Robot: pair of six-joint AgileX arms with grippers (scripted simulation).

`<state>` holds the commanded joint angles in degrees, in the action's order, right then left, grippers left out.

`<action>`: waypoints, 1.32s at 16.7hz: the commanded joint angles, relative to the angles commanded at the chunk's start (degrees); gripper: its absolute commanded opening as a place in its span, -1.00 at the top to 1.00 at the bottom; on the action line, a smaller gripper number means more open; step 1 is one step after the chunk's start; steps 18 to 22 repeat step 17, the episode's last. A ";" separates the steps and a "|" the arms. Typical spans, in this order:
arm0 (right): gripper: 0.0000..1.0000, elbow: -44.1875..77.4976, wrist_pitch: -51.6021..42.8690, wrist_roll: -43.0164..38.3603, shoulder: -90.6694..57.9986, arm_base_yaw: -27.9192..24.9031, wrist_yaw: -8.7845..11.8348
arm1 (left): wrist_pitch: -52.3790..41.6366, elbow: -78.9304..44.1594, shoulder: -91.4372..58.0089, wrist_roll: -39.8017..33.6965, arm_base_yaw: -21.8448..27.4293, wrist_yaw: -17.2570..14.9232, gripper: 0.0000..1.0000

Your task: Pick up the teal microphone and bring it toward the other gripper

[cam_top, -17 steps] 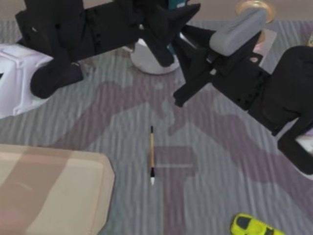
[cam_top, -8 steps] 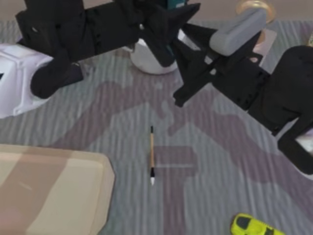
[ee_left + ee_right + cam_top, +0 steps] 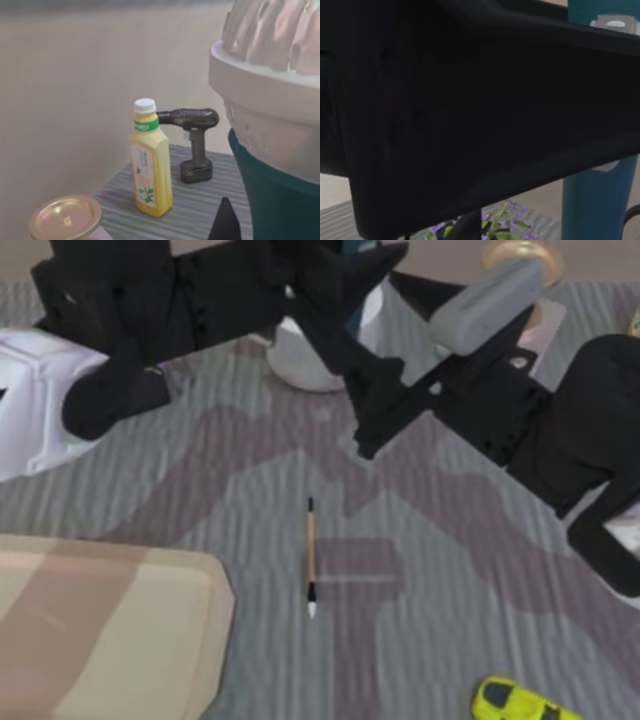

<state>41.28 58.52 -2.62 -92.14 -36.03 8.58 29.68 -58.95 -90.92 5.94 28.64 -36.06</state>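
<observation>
The teal microphone hangs above the far middle of the table, its white head pointing up. My left gripper is shut on its teal handle. In the left wrist view the microphone's handle and ribbed white head fill one side, beside one black fingertip. My right gripper is open and reaches in from the right, its fingers on either side of the handle area. The right wrist view shows the teal handle with its white panel, mostly behind the black left gripper.
A thin brown paintbrush lies mid-table. A yellow toy car sits at the front right, a beige box at the front left. A yellow bottle, a drill, a gold lid and purple flowers stand at the back.
My right gripper has stayed in place and its fingers have opened. The left arm and microphone have barely moved.
</observation>
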 joint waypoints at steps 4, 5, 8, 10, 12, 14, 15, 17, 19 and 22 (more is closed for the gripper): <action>-1.00 0.00 0.00 0.00 0.00 0.00 0.00 | 0.00 0.00 0.00 0.00 0.00 0.00 1.00; -1.00 0.00 0.00 0.00 0.00 0.00 0.00 | 0.00 0.00 0.00 0.00 0.00 0.00 1.00; -1.00 -1.14 -0.01 0.15 0.63 0.31 0.02 | -0.11 0.04 0.57 0.21 -0.63 -0.43 1.00; -1.00 -4.30 0.16 0.10 3.75 0.79 0.53 | -0.22 0.90 1.51 0.28 -2.59 -2.17 1.00; -1.00 -8.75 0.41 0.00 7.74 1.38 1.22 | -0.39 2.04 2.69 0.38 -5.19 -4.35 1.00; -1.00 -13.03 0.67 -0.10 11.64 1.87 1.97 | -0.56 3.11 3.79 0.47 -7.60 -6.39 1.00; -1.00 -14.43 0.82 -0.14 13.04 2.03 2.27 | -0.62 3.51 4.20 0.51 -8.51 -7.16 1.00; -1.00 -15.44 0.97 -0.17 14.05 2.15 2.53 | -0.67 3.85 4.54 0.54 -9.26 -7.80 1.00; -1.00 -15.44 0.97 -0.17 14.05 2.15 2.53 | -0.67 3.85 4.54 0.54 -9.26 -7.80 1.00; -1.00 -15.44 0.97 -0.17 14.05 2.15 2.53 | -0.67 3.85 4.54 0.54 -9.26 -7.80 1.00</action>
